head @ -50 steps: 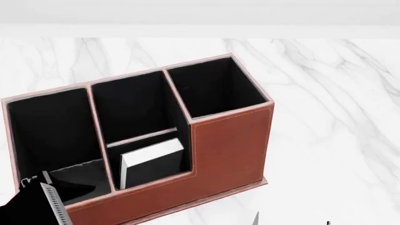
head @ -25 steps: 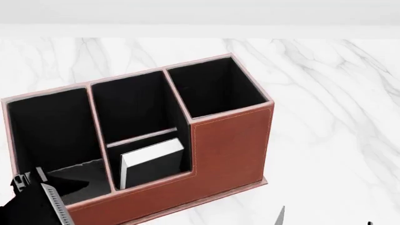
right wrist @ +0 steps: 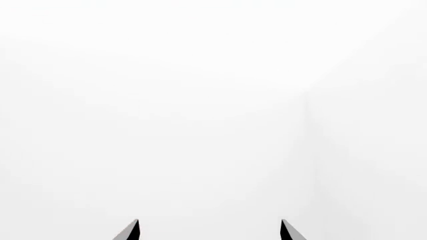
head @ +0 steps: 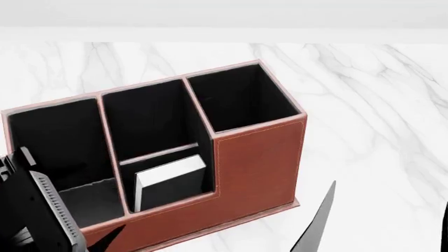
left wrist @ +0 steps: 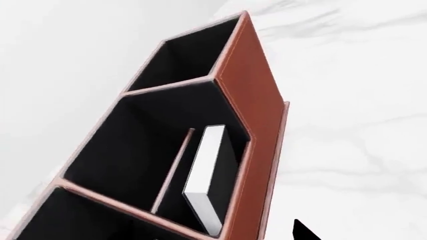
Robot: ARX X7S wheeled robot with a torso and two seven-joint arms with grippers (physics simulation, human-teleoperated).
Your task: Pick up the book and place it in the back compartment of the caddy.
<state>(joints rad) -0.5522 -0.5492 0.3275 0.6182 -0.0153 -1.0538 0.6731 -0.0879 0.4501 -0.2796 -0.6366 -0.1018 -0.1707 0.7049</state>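
Note:
The red-brown caddy [head: 255, 163] stands on the white marble top. The black book [head: 171, 181] with its white page edges stands upright in the front compartment [head: 162, 157], the small low-walled cell in the middle column, on the side nearest me. The left wrist view shows the book [left wrist: 207, 175] in that cell too. My left gripper [head: 70, 226] hangs open and empty over the near end of the long left cell; only one fingertip [left wrist: 303, 233] shows in its wrist view. My right gripper [head: 383, 220] is open and empty, to the right of the caddy [left wrist: 257, 100].
The tall square cell [head: 238, 100] is at the caddy's right end and the long cell [head: 56, 142] at its left. The marble tabletop [head: 371, 105] reaches a pale back edge. In the right wrist view the right gripper [right wrist: 208, 230] faces only blank white.
My left gripper has risen at the lower left, away from the caddy. The right gripper's fingers have come up into view at the lower right. The book has not moved.

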